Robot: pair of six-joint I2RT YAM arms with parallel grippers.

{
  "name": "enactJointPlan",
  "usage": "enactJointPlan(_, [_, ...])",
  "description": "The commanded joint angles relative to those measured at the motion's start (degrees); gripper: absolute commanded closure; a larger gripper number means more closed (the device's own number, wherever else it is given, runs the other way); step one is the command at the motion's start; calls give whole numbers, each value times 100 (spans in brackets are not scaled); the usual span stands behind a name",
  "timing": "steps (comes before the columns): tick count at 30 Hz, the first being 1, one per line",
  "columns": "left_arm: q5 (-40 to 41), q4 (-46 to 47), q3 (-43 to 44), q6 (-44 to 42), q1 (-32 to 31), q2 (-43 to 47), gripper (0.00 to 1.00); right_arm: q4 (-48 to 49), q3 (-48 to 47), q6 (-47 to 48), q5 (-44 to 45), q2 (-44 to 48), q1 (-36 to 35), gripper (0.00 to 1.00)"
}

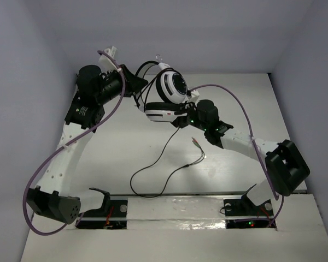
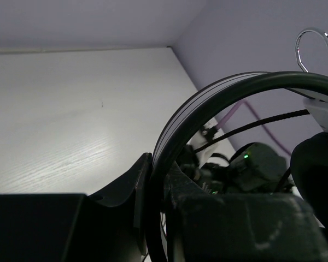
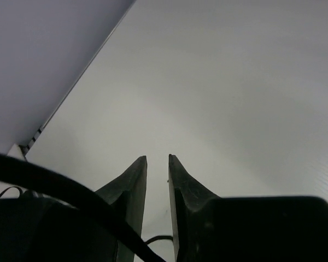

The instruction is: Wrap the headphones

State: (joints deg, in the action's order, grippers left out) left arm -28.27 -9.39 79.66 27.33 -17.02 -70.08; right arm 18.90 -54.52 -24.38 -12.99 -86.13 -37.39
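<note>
Left gripper (image 2: 156,191) is clamped tight, while the right gripper (image 3: 157,164) stands slightly parted, both arms raised.

one headphones (image 1: 167,95), two hands

My right gripper (image 3: 157,159) points over the pale counter (image 3: 235,98), its dark fingers (image 3: 132,183) slightly parted with nothing between them. A black cable (image 3: 54,188) crosses the lower left.
</note>
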Motion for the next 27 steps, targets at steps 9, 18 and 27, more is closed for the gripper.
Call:
enactJointPlan(9, [295,903,665,1450,295,30,100,2162,-181,-717,-1311,-1274,-198,69])
enactJointPlan(18, [1657,816,1210,1442,357,-146,100,2927,-348,-1209,-1487,-1951,-1007,76])
enactJointPlan(27, [2395,772,1482,1477,410,-365,100,3436,-331,-1464,-1785,-2505,-1526,78])
